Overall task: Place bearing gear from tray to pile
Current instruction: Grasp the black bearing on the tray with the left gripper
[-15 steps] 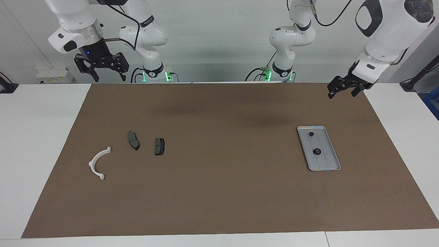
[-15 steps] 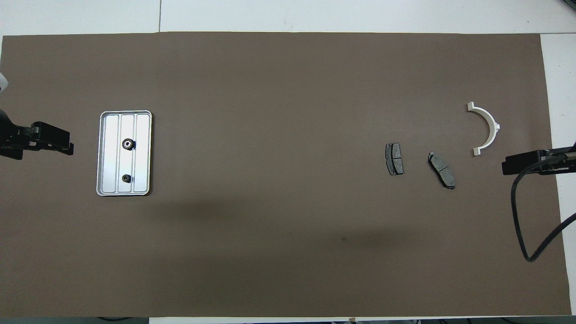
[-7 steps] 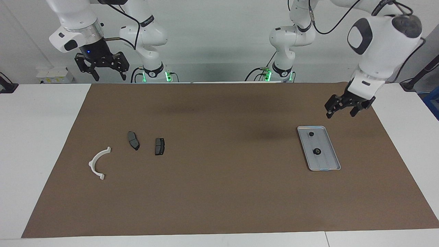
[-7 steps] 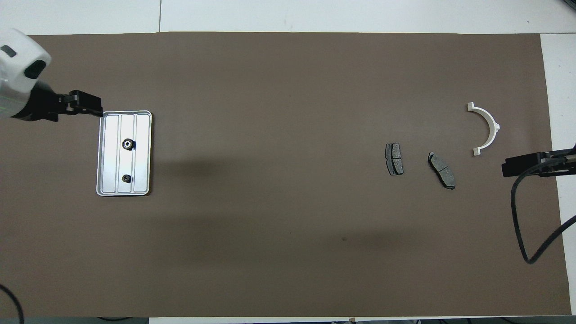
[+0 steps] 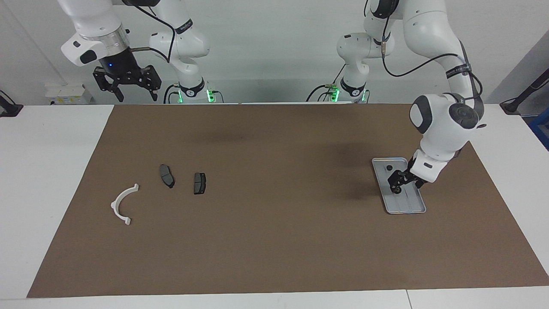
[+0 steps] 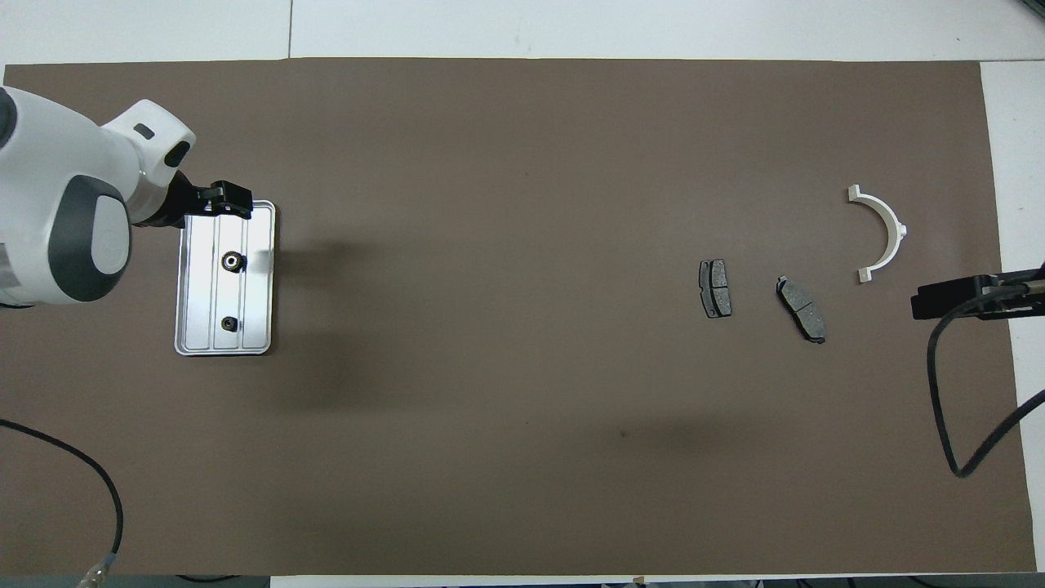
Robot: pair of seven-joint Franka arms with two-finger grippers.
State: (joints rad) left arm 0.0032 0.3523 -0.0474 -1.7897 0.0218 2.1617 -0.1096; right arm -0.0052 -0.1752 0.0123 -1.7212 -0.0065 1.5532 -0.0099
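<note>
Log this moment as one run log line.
left gripper: open, over flat silver-grey metal tray | right gripper: open, waiting | two black bearing gears in tray: unheld

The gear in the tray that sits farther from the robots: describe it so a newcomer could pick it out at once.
Find the silver tray on the brown mat at the left arm's end of the table. Two small dark round parts lie in it. The gear is the one farther from the robots, bigger than the other part, with a pale centre.

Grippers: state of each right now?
Left gripper: open, empty, low over the tray by the bearing gear.
Right gripper: open, empty, waiting raised.
</note>
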